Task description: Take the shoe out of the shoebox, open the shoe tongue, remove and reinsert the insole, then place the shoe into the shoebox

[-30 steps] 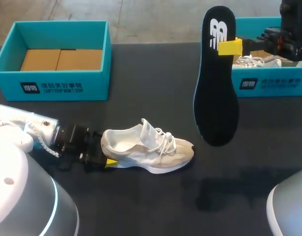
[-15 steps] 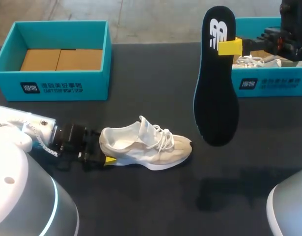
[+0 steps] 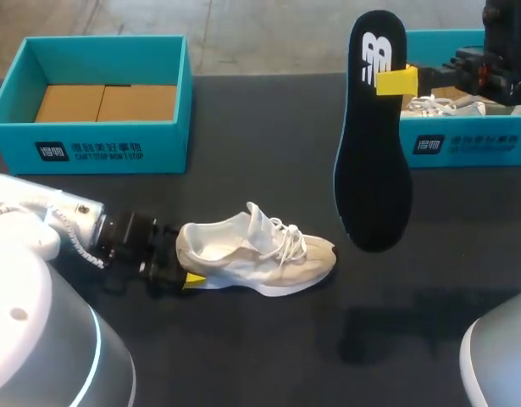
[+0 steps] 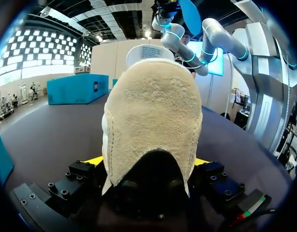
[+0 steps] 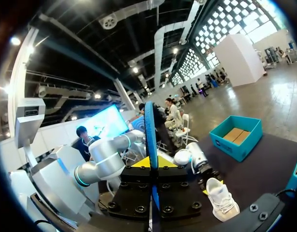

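A beige and white shoe (image 3: 256,250) lies on its sole mid-table, toe pointing right. My left gripper (image 3: 188,275) stands open at its heel. In the left wrist view the suede heel (image 4: 150,125) fills the space between the yellow-tipped fingers (image 4: 94,160); I cannot tell if they touch it. My right gripper (image 3: 396,80) is raised at the back right, shut on the black insole (image 3: 374,144), which hangs upright. In the right wrist view the insole (image 5: 150,140) shows edge-on between the fingers, with the shoe (image 5: 220,198) far below.
A teal shoebox (image 3: 91,140) with a cardboard floor stands at the back left. A second teal shoebox (image 3: 468,140) at the back right holds another white shoe (image 3: 438,106). The dark tabletop runs bare in front of the shoe.
The shoe and my left gripper slid a little left, then back right to about where they began. The right arm and insole stayed still.
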### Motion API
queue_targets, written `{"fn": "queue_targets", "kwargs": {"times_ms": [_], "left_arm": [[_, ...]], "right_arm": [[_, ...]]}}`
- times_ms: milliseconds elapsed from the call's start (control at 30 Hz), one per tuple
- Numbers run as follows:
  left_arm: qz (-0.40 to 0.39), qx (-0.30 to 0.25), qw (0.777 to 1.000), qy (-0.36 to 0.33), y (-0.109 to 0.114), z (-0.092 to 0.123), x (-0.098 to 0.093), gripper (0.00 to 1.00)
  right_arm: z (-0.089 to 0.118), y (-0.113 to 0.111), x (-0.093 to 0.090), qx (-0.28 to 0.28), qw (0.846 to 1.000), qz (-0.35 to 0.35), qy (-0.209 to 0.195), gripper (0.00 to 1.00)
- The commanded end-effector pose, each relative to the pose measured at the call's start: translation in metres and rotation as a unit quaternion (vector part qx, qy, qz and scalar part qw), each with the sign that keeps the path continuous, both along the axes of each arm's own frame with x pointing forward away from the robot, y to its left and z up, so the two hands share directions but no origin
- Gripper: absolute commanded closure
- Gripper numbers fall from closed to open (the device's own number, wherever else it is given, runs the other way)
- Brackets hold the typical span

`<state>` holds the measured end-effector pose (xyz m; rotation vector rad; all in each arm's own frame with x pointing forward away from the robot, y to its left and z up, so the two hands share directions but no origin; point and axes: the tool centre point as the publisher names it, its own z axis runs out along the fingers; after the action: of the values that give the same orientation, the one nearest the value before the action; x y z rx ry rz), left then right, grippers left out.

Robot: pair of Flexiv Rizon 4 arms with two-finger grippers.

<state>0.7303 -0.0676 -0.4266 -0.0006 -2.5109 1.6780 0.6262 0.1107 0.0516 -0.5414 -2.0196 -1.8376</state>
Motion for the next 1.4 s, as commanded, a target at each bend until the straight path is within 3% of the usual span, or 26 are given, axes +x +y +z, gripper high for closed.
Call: {"fn": "queue_targets", "kwargs": {"times_ms": [33,333,500,833,1400], "left_arm": [[0.008,0.010,1.000,-0.003,-0.006,-0.007,0.001,0.00],[0.009,-0.019,1.000,-0.011,-0.016,-0.002,-0.006,0.00],[0.032,-0.019,0.999,-0.008,-0.020,-0.008,-0.001,0.00],[0.067,-0.050,0.996,0.011,-0.020,0.000,0.009,0.00],[0.070,0.010,0.997,-0.003,-0.015,0.005,0.012,0.00]], "right_arm": [[0.000,0.002,0.003,-0.001,1.000,0.002,0.000,1.00],[0.000,0.002,0.003,-0.001,1.000,0.002,0.000,1.00],[0.000,0.002,0.003,-0.001,1.000,0.002,0.000,1.00],[0.000,0.002,0.003,-0.001,1.000,0.002,0.000,1.00],[0.000,0.002,0.003,-0.001,1.000,0.002,0.000,1.00]]}}
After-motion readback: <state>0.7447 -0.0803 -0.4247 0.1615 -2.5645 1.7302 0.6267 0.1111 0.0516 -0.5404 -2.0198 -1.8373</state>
